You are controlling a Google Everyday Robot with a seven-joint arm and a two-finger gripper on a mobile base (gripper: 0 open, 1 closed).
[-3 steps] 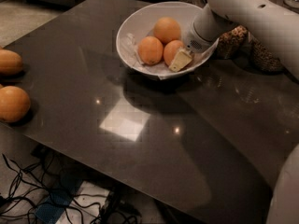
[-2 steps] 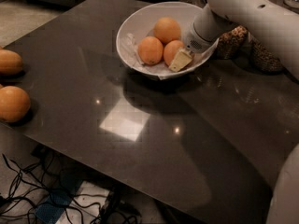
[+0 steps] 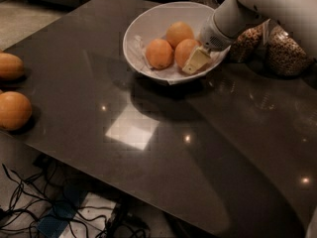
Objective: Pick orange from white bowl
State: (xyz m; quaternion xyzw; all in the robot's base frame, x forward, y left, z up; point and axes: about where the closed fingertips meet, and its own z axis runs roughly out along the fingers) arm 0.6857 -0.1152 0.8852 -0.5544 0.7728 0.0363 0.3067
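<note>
The white bowl (image 3: 148, 21) with a crinkled paper lining stands at the far middle of the dark table. Three oranges lie in it: one on the left (image 3: 159, 53), one at the back (image 3: 178, 33) and one on the right (image 3: 186, 51). My gripper (image 3: 196, 61) reaches into the bowl from the upper right. It sits low against the right-hand orange, at that orange's front right side. The white arm (image 3: 257, 4) runs up to the top right corner.
Two glass jars of grains (image 3: 283, 48) stand right behind the arm, beside the bowl. Two more oranges (image 3: 14, 110) lie at the left edge, on the table's (image 3: 148, 133) left side. Cables (image 3: 29, 202) lie on the floor below the table's near edge.
</note>
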